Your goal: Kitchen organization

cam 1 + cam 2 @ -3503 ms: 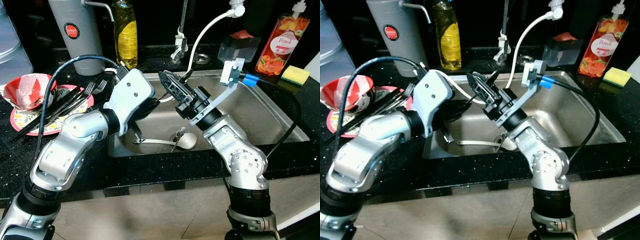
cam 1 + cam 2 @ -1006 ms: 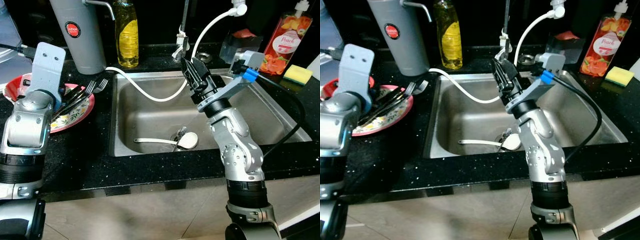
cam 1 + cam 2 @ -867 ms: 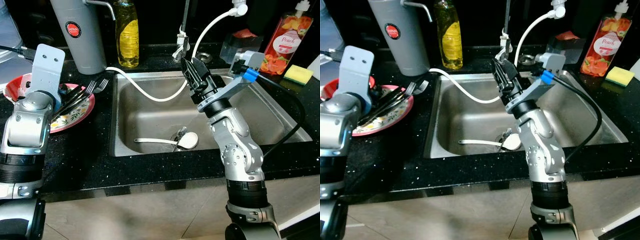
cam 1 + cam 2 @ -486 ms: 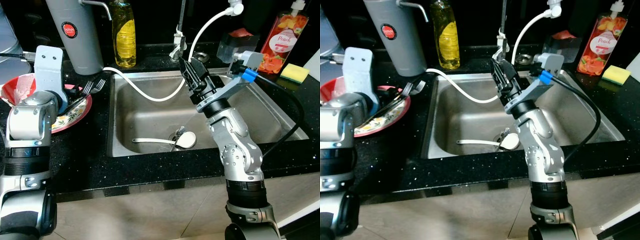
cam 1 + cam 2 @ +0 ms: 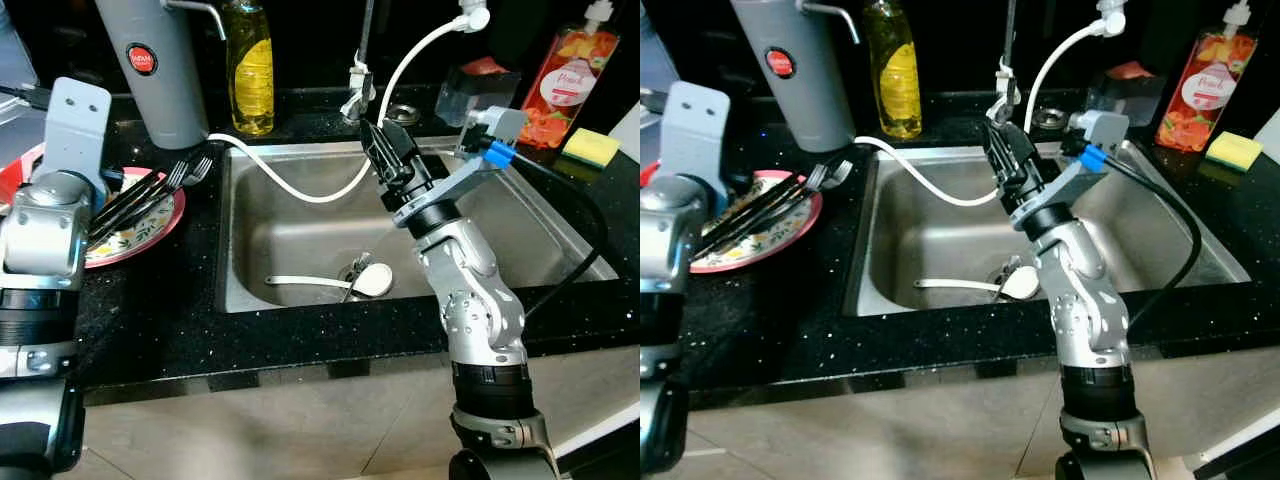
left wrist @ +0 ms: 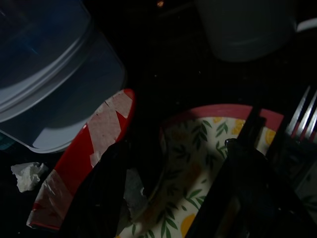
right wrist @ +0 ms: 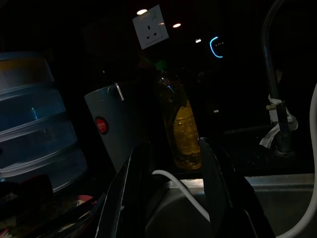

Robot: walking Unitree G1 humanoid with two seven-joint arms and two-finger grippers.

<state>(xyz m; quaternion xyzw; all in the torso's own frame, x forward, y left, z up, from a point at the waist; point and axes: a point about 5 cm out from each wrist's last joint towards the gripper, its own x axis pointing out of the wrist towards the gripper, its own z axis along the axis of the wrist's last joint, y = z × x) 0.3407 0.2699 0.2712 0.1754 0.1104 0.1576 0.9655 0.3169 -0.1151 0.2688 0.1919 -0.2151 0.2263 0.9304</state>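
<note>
White spoon (image 5: pixel 340 285) under right gripper (image 5: pixel 378 147) (apart)

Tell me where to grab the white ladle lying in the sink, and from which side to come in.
Grip the ladle by its thin handle, near the middle, coming straight down from above with fingers across it. The handle lies flat along the sink floor pointing toward the robot's left, with room around it; the bowl sits against the drain.

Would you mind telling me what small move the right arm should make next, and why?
Probably lower the right gripper toward the spoon lying near the drain on the sink floor. The gripper hovers open above the basin holding nothing, while the left gripper is over the plate of forks.
</note>
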